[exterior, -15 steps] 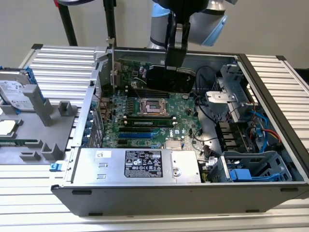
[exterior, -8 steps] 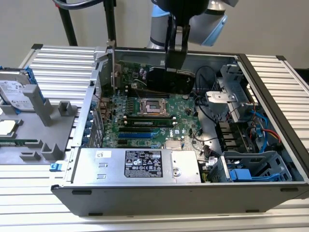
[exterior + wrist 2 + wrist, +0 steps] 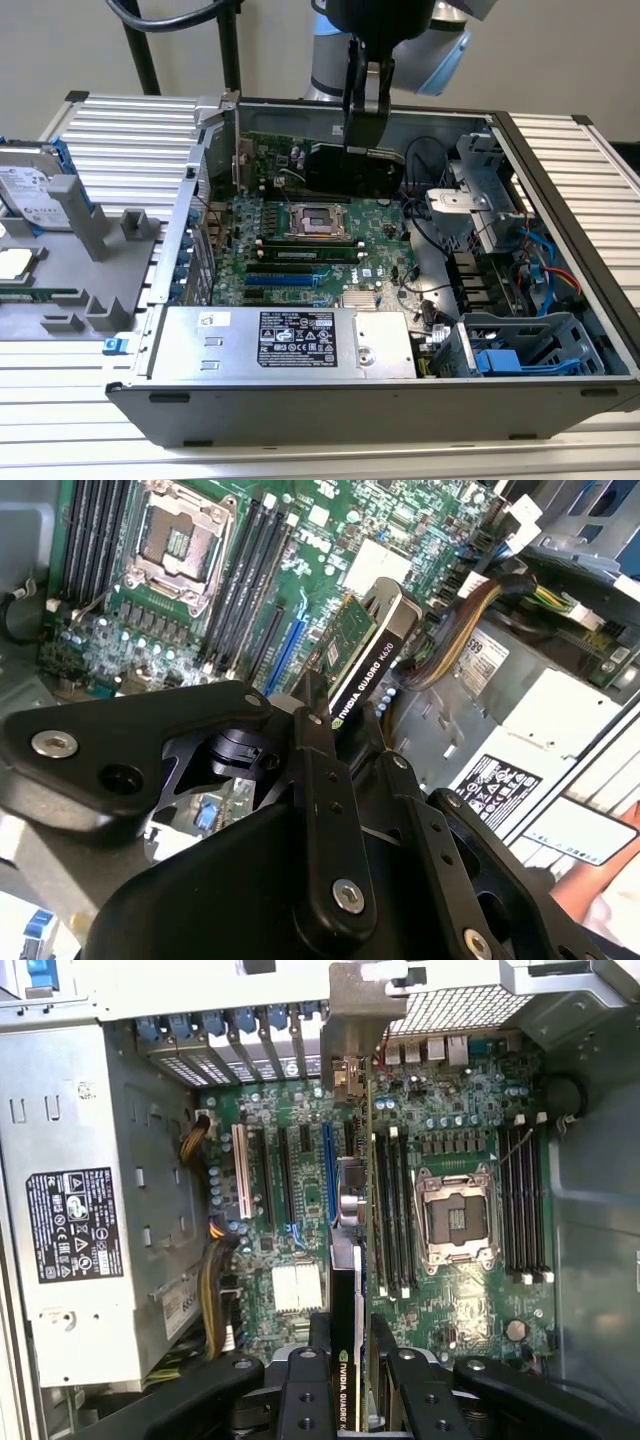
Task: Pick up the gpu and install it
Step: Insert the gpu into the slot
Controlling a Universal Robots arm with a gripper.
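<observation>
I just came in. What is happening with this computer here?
A robot arm's gripper holds the gpu between its fingers, inside the open computer case. The card stands on edge over the motherboard, with its silver bracket toward the case's rear slots. Whether it is already seated in a slot cannot be told.

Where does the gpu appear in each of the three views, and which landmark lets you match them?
Exterior view: the gpu stands upright in the gripper, toward the back of the open case.
Second wrist view: the gpu shows its green face, beside the blue slot.
First wrist view: the gpu is edge-on, between the blue slot and the memory slots.
Shared landmark: the empty CPU socket.
</observation>
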